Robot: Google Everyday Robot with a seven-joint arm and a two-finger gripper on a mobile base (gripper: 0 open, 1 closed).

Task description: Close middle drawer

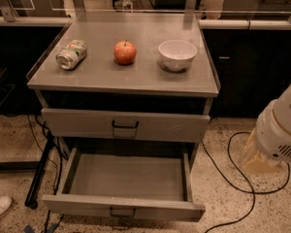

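The middle drawer (126,178) stands pulled out towards the camera, beneath the shut upper drawer (150,126) and the worktop (102,74). The pincer (256,155) hangs well to its right, touching nothing. Whether it is spread or pressed together, I cannot tell.

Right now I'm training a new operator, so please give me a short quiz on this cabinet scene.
1. True or false: the apple lies inside the open drawer.
2. In the picture, what lies left of the apple on the cabinet top? A bowl, B can, C spoon.
3. Where is the gripper relative to the open drawer?
Key: 1 false, the drawer is empty and the apple sits on the cabinet top. 2 B. 3 To its right, beside the cabinet, not touching it.
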